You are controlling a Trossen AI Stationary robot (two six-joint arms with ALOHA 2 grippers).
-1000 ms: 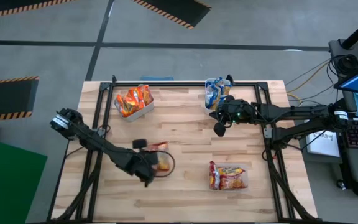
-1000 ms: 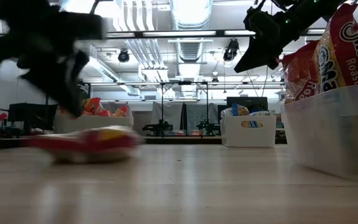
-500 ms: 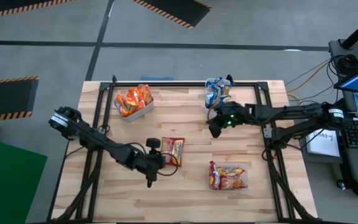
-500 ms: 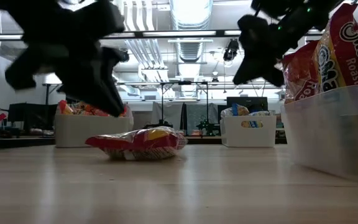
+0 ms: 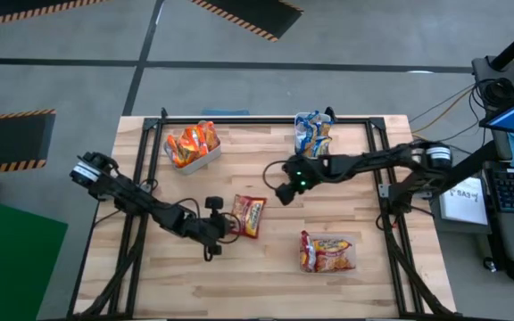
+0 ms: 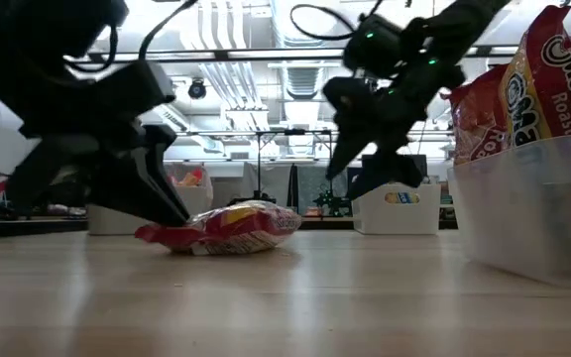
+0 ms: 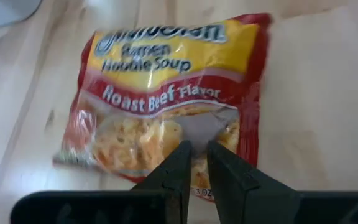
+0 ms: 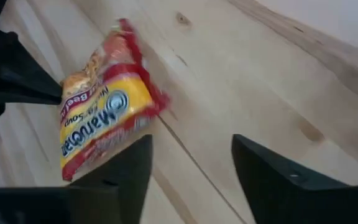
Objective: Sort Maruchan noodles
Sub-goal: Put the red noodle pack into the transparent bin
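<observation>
Red packet [image 5: 248, 216] flat, right end effector [image 5: 283, 193] open

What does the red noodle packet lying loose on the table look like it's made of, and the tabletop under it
The red noodle packet: seemingly thin glossy plastic film, judging by its printed, wrinkled surface with shiny highlights and crimped ends. The tabletop: light wood planks with a smooth finish, showing grain, knots and plank seams.
</observation>
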